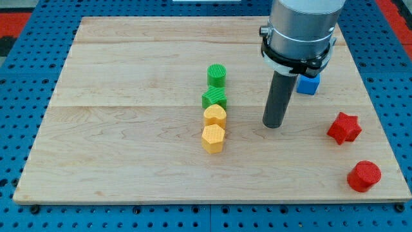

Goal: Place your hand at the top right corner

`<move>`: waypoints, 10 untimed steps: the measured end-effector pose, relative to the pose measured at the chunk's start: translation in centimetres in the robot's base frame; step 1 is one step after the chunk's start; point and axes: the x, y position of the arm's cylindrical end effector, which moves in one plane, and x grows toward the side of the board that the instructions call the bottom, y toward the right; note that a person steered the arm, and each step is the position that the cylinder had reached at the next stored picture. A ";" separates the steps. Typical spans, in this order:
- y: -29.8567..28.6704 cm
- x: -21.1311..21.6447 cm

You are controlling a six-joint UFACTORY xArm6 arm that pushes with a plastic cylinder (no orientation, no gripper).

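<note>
Right of board centre: my tip [273,125] down on wooden board [129,161], touching no block. No gripper on rod, nothing held.
Top right corner [335,26] of board at view's top, behind arm housing.
Blue cube [308,84] partly hidden behind rod, just right of it.
Column left of tip, top to bottom: green cylinder [217,75], green star [214,98], yellow heart [215,116], yellow hexagon [212,138]; lower three touching.
Red star [344,127] and red cylinder [364,176] near view's right edge.
</note>
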 end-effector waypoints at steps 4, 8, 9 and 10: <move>0.5 0.9; -1.0 -10.2; -0.7 -16.1; 0.4 -20.1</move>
